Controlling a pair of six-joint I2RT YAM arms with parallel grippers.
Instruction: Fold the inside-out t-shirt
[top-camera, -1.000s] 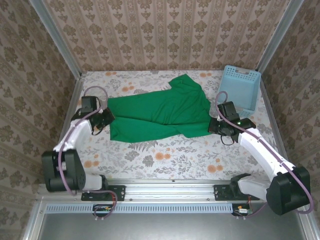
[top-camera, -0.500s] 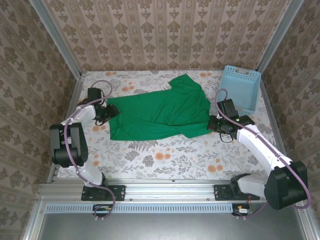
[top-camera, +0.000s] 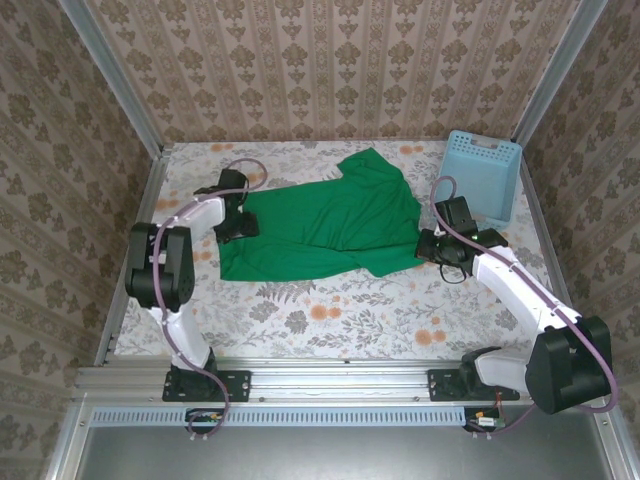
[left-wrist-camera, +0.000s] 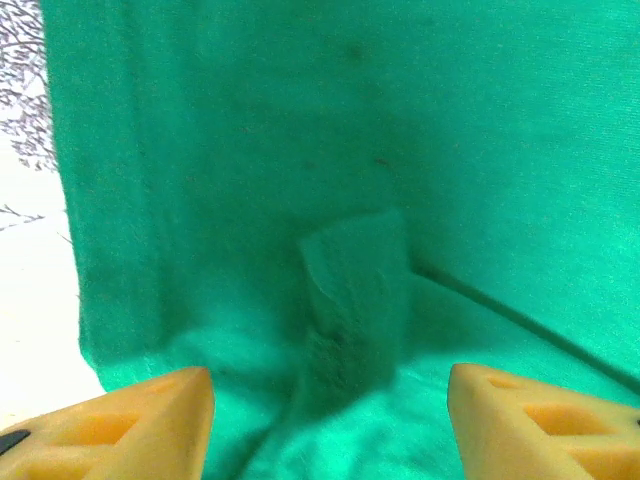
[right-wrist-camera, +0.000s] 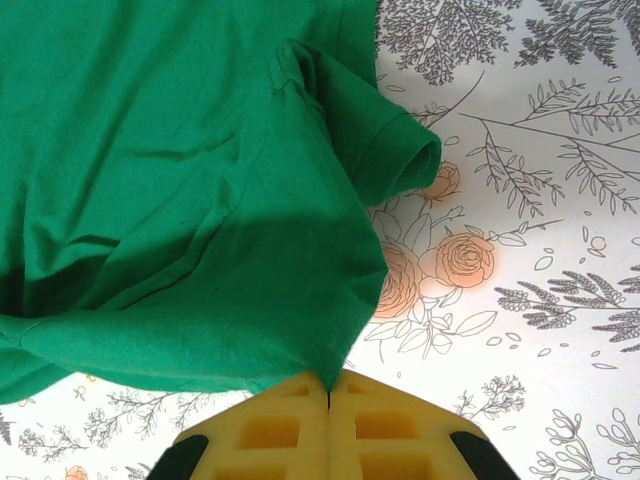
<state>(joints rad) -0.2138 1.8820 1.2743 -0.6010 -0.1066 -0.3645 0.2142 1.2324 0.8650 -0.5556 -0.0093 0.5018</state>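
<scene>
1. Inside-out t-shirt (top-camera: 320, 225): it lies spread across the middle of the worktop (top-camera: 330, 310), body running left to right. One sleeve points toward the far wall. The surface is wrinkled and no finished fold is evident.
2. Right gripper (right-wrist-camera: 328, 385): the jaws are clenched on a point of cloth at the garment's right end, away from the far sleeve's cuff. The fabric draws to a peak where they meet.
3. Left gripper (left-wrist-camera: 325, 388): the jaws are released and stand apart over the garment's left end. A small raised tuck of cloth lies between them, and nothing is clamped.
4. Step in hand, as judged: the ends are being taken up ahead of the first fold. One end is secured and the other is not.
5. Next move, as judged: the left jaws must come down and close on the left edge, catching the cloth rather than skimming it. Both ends can then be lifted together and kept level.
6. Edges: the garment's left edge shows bare worktop just beside it in the left wrist view.
7. Open room: a broad band of bare worktop lies between the garment and the near rail (top-camera: 330, 366).
8. Obstruction: the blue basket (top-camera: 485, 143) stands in the far right corner, near the garment but apart from it. A carry toward that side would be cramped.
</scene>
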